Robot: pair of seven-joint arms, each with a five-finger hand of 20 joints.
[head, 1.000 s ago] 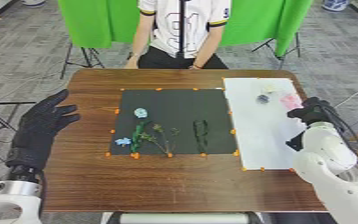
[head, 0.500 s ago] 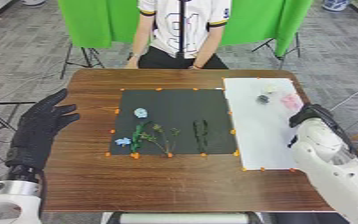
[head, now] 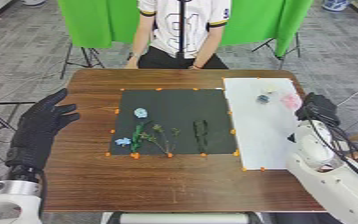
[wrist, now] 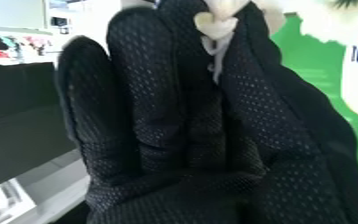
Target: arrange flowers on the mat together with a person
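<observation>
On the left side of the dark mat (head: 180,102), the left hand (head: 40,125) is resting in the air by the left edge of the table (head: 184,185), and it is staying wide, with the thumb standing apart. Between this hand and the dark mat, a strip of wood is giving room for moving.

Near the mat's left edge, a blue flower (head: 123,142) is lying low, close to the near corner. Next, a bright green stem (head: 137,136) is running beside it, and a pale blue flower (head: 141,113) is lying farther up. From there to the mat's far edge, dark surface is stretching. Some thin green sprigs (head: 157,128) are reaching toward the near edge, and a dark green bundle (head: 201,135) is lying nearer the mat's right edge.

Along that right edge, a white sheet (head: 260,130) is lying. Beyond the mat's right edge, on the sheet, a grey-blue flower (head: 262,99), a pale yellow flower (head: 269,89) and a pink flower (head: 291,101) are lying in the far part. Farthest right of the mat, the right hand (head: 318,111) is hanging near the pink flower. In the wrist view, a pale thing (wrist: 215,25) is showing at this hand; whether the hand is holding it, I cannot tell.
</observation>
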